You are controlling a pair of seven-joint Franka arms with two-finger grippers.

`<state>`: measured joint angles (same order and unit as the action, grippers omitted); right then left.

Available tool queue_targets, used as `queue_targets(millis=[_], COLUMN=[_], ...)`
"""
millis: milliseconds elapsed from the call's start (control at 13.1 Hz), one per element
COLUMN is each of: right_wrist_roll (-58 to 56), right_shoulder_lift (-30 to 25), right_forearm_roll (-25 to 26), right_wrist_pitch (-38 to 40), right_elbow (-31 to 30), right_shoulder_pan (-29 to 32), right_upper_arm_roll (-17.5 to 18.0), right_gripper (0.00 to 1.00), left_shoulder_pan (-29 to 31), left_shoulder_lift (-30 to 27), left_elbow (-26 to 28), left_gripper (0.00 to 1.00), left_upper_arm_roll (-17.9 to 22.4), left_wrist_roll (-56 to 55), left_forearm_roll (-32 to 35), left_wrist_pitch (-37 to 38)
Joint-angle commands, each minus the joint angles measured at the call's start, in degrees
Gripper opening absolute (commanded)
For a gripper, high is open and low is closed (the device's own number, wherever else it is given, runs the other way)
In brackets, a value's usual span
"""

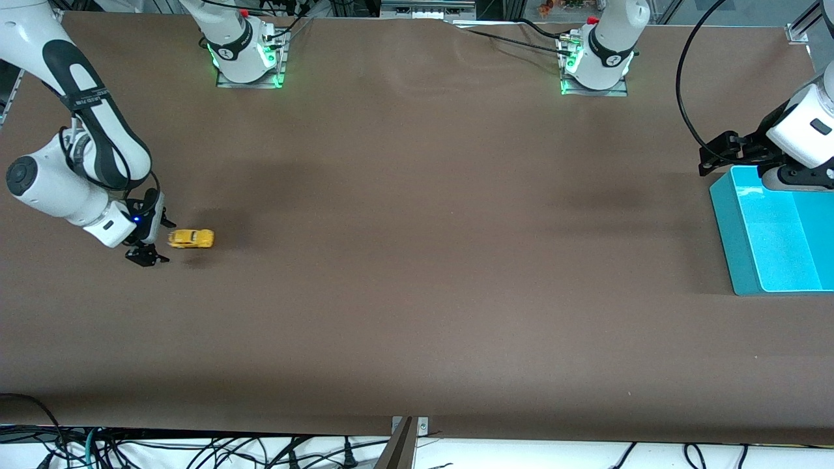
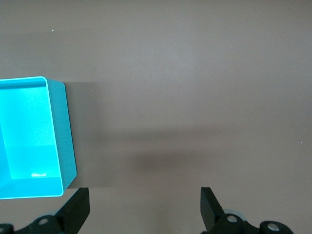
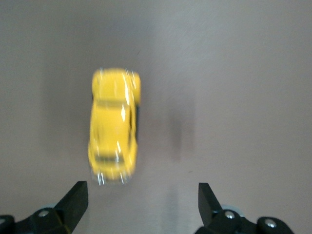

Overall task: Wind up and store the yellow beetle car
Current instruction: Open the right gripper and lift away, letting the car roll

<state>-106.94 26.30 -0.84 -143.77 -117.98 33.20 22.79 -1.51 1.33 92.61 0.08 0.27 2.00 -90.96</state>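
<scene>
Bright yellow, glossy hard shell: the yellow beetle car (image 1: 191, 239) sits on its wheels on the brown table (image 1: 417, 260), at the right arm's end, well apart from the teal bin (image 1: 769, 228) at the left arm's end.

Handling, judged: light, rigid, rounded and slick on top, and free to roll on its small wheels. Best taken across the flat flanks, mid-body between the axles, pads square to the sides; a pinch on the domed roof or the ends would likely squirt it out.

Orientation: long axis runs along the table's length, from one arm's end toward the other. In the right wrist view the car (image 3: 114, 126) lies lengthwise, running away from the fingers. Which end is the nose I cannot tell; that view is smeared.

Right gripper (image 1: 146, 255) is low over the table just beside the car, jaws spread wide, holding nothing; the car lies clear of both fingers (image 3: 73, 200).

Left gripper (image 2: 144, 207) waits over the table beside the bin (image 2: 58, 136), jaws wide, nothing held.
</scene>
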Motion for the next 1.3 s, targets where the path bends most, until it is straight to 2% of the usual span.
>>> queue_targets(millis=[0,457,686,838,990,1219], right_wrist_roll=[4.62,23.32,33.08,39.41,47.31,58.05], right_shoulder_lift=[-3.70,-13.71,-17.06,-17.77,-17.34,-21.18], right_forearm_roll=[1.02,1.98,3.29,4.62,4.88,4.54], right_wrist_pitch=[6.64,16.03,24.74,31.58,39.67,44.52], right_elbow=[2.66,5.56,11.79,16.97,22.51,24.20], right_shoulder_pan=[0.91,-0.23,-1.29,-1.29,-1.82,-2.43], right_upper_arm_roll=[2.70,6.21,9.19,12.09,13.50,13.78], right_gripper=[1.00,1.00,1.00,1.00,1.00,1.00], left_shoulder_pan=[0.28,0.19,0.28,0.28,0.28,0.45], left_shoulder_lift=[1.05,1.05,1.13,1.13,1.13,1.22], left_elbow=[-2.17,-2.26,-2.26,-2.26,-2.26,-2.17], left_gripper=[1.00,1.00,1.00,1.00,1.00,1.00], left_upper_arm_roll=[-0.17,-0.17,-0.08,-0.08,-0.08,0.10], left_wrist_roll=[-0.54,-0.45,-0.27,-0.10,-0.01,0.08], left_forearm_roll=[-0.68,-0.60,-0.68,-0.60,-0.60,-0.33], left_wrist_pitch=[1.49,1.40,1.40,1.40,1.40,1.40])
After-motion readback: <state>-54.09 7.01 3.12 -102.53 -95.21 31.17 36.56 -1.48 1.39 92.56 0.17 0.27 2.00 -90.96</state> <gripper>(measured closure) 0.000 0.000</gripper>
